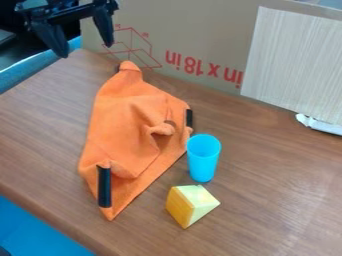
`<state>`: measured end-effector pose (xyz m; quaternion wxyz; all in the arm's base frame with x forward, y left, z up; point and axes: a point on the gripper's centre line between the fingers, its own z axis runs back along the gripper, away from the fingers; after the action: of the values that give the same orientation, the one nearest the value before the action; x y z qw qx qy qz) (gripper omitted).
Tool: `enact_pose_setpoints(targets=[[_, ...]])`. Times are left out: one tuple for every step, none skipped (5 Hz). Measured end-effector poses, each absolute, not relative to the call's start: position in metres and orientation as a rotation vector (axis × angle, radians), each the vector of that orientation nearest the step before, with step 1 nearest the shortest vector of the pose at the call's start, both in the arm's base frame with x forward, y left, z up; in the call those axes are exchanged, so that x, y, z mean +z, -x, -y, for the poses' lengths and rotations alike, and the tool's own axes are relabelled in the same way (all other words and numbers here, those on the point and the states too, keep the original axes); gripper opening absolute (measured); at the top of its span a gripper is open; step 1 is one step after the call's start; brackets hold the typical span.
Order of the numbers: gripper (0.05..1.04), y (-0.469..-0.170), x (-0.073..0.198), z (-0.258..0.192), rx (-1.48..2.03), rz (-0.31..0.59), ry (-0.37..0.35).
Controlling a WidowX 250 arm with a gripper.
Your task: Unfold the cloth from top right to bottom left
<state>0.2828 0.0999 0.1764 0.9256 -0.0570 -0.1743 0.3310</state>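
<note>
Crumpled cloth (123,125) is closely bordered by cup (203,161); hand (86,50), fingers apart, is seen by bench's (267,215) upper-left corner.

Honestly, the gripper (86,51) looked all black from where I stood. Its two chunky fingers (51,37) tapered toward the tips.

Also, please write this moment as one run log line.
end effector open, upper left | orange cloth bunched, partly folded | blue cup, yellow block nearby
</note>
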Motion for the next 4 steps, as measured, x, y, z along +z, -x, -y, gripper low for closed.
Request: enact_pose_setpoints(targets=[[1.001, -0.283, 0.168, -0.1, 0.686, 0.329, 0.119], [1.001, -0.299, 0.154, -0.085, 0.678, 0.302, 0.107], [1.001, -0.315, 0.152, -0.081, 0.705, 0.299, 0.092], [1.001, -0.334, 0.144, -0.066, 0.705, 0.286, 0.07]])
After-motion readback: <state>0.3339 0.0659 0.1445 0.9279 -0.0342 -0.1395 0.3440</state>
